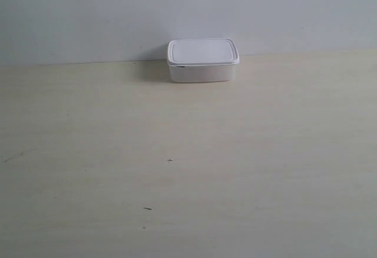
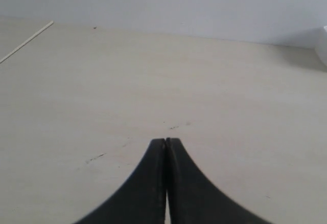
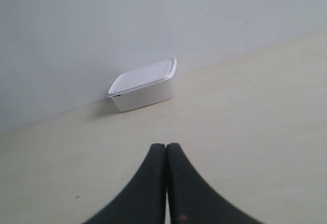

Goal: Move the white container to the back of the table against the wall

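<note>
The white container [image 1: 202,61] stands at the back of the pale table [image 1: 188,169], lid on, touching or nearly touching the grey-white wall [image 1: 188,10]. The right wrist view shows the same container [image 3: 144,84] by the wall [image 3: 127,19], some way ahead of my right gripper [image 3: 166,145], which is shut with nothing in it. My left gripper [image 2: 166,140] is also shut and empty over bare table [image 2: 102,96]; only a white sliver of the container [image 2: 324,44] shows at that view's edge. Neither arm appears in the exterior view.
A few tiny dark specks [image 1: 170,160] mark the tabletop. In the left wrist view a thin pale line [image 2: 28,41] runs across the table's far corner. The wall closes off the table's back edge.
</note>
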Action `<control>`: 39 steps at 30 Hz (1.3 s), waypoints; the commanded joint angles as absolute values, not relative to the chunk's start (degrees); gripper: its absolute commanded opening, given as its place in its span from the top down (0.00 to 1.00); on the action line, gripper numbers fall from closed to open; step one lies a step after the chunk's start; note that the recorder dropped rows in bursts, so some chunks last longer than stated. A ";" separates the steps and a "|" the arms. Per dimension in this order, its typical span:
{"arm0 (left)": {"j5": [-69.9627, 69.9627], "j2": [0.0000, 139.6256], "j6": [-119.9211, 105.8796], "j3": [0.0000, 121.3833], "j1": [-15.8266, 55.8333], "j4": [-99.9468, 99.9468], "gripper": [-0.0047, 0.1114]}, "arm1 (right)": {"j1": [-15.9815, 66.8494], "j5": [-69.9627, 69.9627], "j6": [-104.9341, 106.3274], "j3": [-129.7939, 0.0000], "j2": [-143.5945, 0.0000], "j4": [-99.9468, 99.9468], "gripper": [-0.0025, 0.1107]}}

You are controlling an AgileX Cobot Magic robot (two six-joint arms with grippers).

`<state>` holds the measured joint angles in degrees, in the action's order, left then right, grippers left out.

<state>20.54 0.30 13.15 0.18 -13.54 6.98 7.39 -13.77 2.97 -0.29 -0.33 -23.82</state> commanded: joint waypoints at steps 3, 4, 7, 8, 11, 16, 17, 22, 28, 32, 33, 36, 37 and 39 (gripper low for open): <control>20.47 0.00 21.18 0.00 -13.60 14.37 0.96 | 7.10 -13.57 2.95 0.00 0.00 -23.64 0.98; 20.47 0.00 21.18 0.00 -13.60 14.37 0.96 | 7.10 -13.57 2.95 0.00 0.00 -23.64 0.98; 20.47 0.00 21.04 0.00 -13.60 14.39 0.96 | 7.10 -13.57 2.95 0.00 0.00 -23.64 0.98; 20.47 0.00 21.04 0.00 -13.60 14.39 0.96 | 7.10 -13.57 2.95 0.00 0.00 -23.64 0.98; 20.47 0.00 21.04 0.00 -13.60 14.39 0.96 | 7.10 -13.57 2.95 0.00 0.00 -23.64 0.98; 20.47 0.00 21.04 0.00 -13.60 14.39 0.96 | 7.10 -13.57 2.95 0.00 0.00 -23.64 0.98; 20.47 0.00 21.04 0.00 -13.60 14.39 0.96 | 7.10 -13.57 2.95 0.00 0.00 -23.64 0.98; 20.47 0.00 21.04 0.00 -13.60 14.39 0.96 | 7.10 -13.57 2.95 0.00 0.00 -23.64 0.98; 20.47 0.00 21.04 0.00 -13.60 14.39 0.96 | 7.10 -13.57 2.95 0.00 0.00 -23.64 0.98; 20.47 0.00 21.04 0.00 -13.60 14.39 0.96 | 7.09 -13.36 6.33 0.00 0.00 -18.17 0.98; 20.47 0.00 21.04 0.00 -13.60 14.39 0.96 | 7.09 -14.09 7.01 0.00 0.00 -15.85 0.98; 20.47 0.00 21.04 0.00 -13.60 14.39 0.96 | 7.09 -16.04 7.55 0.00 0.00 -13.84 0.98; 20.47 0.00 21.04 0.00 -13.60 14.39 0.96 | 7.09 -16.13 7.55 0.00 0.00 -12.92 0.98; 20.47 0.00 21.04 0.00 -13.60 14.39 0.96 | 6.99 -16.00 7.55 0.00 0.00 -10.78 0.98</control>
<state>20.54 0.30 20.58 0.18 -13.54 14.27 7.39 -15.90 6.65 -0.29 -0.33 -13.82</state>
